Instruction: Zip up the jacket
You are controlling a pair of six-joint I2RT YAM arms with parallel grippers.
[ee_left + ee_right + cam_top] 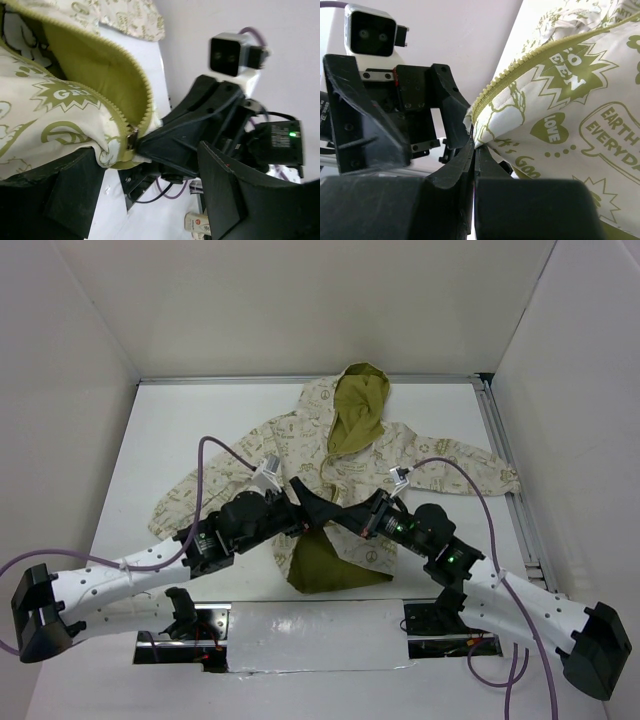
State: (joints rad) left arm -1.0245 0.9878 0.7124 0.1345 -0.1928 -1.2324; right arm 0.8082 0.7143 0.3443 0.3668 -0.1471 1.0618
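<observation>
The cream jacket (300, 440) with olive-green prints lies flat on the table, hood at the far end. Its lower front is open and shows olive lining (325, 560). Both grippers meet over the lower front. My right gripper (474, 142) is shut on the jacket's zipper edge (490, 107) near the bottom. It also shows in the top view (345, 517). In the left wrist view its black fingers (170, 145) pinch the fabric right beside the metal zipper slider (131, 139). My left gripper (312, 504) is open, its fingers (65, 195) wide apart, with jacket fabric (50, 110) resting over one finger.
The white table (170, 420) is walled on three sides. A metal rail (512, 480) runs along its right edge. Purple cables (215, 450) loop over both arms. Cut-outs with wiring (190, 640) sit at the near edge by the arm bases.
</observation>
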